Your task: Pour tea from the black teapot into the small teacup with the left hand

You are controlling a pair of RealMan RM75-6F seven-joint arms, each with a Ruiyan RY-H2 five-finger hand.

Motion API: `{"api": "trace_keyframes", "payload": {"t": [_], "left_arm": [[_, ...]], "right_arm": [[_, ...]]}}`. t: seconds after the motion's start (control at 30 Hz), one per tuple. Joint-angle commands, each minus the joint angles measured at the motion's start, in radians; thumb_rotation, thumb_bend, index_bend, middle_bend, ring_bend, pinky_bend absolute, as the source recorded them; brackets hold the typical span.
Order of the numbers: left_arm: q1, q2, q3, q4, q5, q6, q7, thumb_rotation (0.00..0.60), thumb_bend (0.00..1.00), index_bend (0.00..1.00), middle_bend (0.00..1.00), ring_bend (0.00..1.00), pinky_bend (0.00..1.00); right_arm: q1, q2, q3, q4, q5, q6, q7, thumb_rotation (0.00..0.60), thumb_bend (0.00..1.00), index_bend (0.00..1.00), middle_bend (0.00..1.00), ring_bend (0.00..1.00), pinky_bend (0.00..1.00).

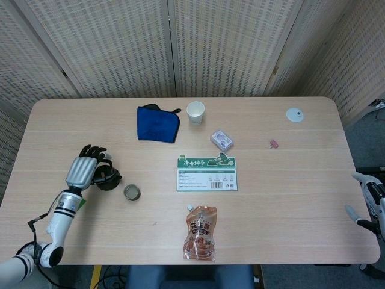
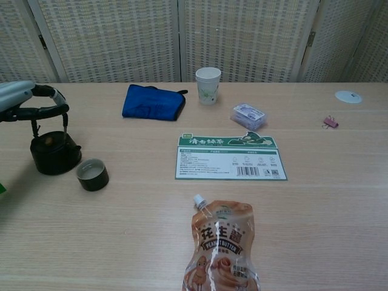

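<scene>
A: Left hand [image 2: 27, 104] sits at the left edge of the chest view, over the black teapot [image 2: 54, 153]. Fingers spread, nothing in them, handle not gripped.

B: In the head view the left hand [image 1: 83, 170] covers part of the pot, lower left of frame. Contact with the handle? Cannot tell.

A: The small teacup [image 2: 93, 174] stands just right of the pot, slightly nearer the camera, upright, something pale inside.

B: Risk: the cup is close. If the hand closes on the handle off-centre, the pot probably swings and clips the cup.

A: Also a loose hold on a thin wire handle likely lets the pot tip early, tea on the table [image 2: 315, 200].

B: Right hand [image 1: 368, 198]?

A: Far right edge of the head view, off the table, fingers look apart, holding nothing. Blue cloth [image 2: 151, 102] and paper cup [image 2: 208, 85] upper centre, well apart from the pour.
</scene>
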Motion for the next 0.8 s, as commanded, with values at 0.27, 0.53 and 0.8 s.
{"api": "trace_keyframes", "payload": {"t": [0.27,0.53,0.8], "left_arm": [[0.086,0.100,-0.005,-0.226,-0.012,0.130,0.057,0.085,0.17,0.32,0.18,0.12,0.04],[0.193,0.230,0.035,-0.493,-0.054,0.239,0.209,0.304,0.17,0.32,0.18,0.12,0.04],[0.308,0.279,0.077,-0.606,-0.030,0.391,0.247,0.573,0.17,0.33,0.18,0.12,0.04]], "right_arm": [[0.011,0.007,-0.005,0.008,-0.002,-0.027,0.005,0.600,0.20,0.26,0.29,0.22,0.19],[0.040,0.002,-0.020,0.016,-0.026,-0.078,0.006,0.600,0.20,0.26,0.29,0.22,0.19],[0.063,-0.022,-0.033,0.030,-0.055,-0.106,0.000,0.600,0.20,0.26,0.29,0.22,0.19]]}}
